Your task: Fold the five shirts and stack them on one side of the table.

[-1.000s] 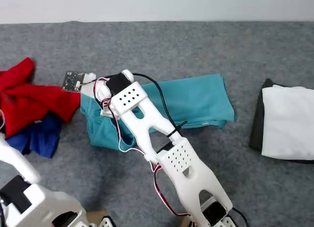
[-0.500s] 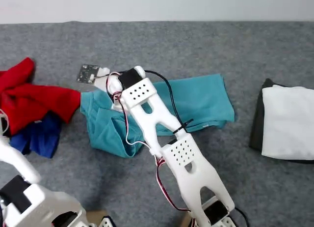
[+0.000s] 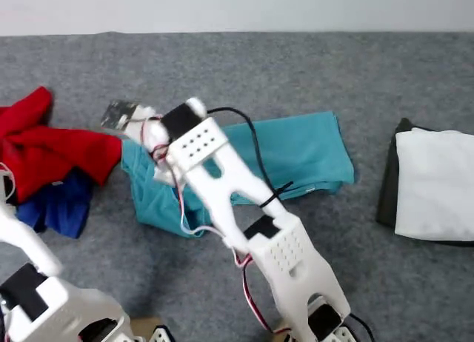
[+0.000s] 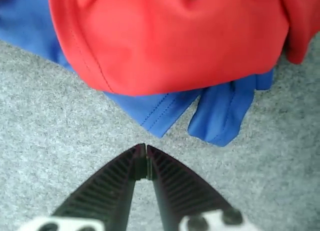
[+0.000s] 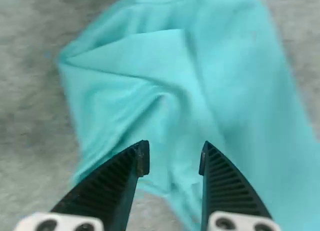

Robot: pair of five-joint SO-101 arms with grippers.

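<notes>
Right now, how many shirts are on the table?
5: the red shirt is crumpled at the left edge, with the blue shirt partly under it. The teal shirt is mid-table. The white shirt lies folded on the black shirt at the right edge.

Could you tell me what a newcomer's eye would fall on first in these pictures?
Probably the right arm stretched over the teal shirt mid-table, its claw open above the cloth. Then the red shirt heaped on a blue shirt at the table's left edge.
</notes>
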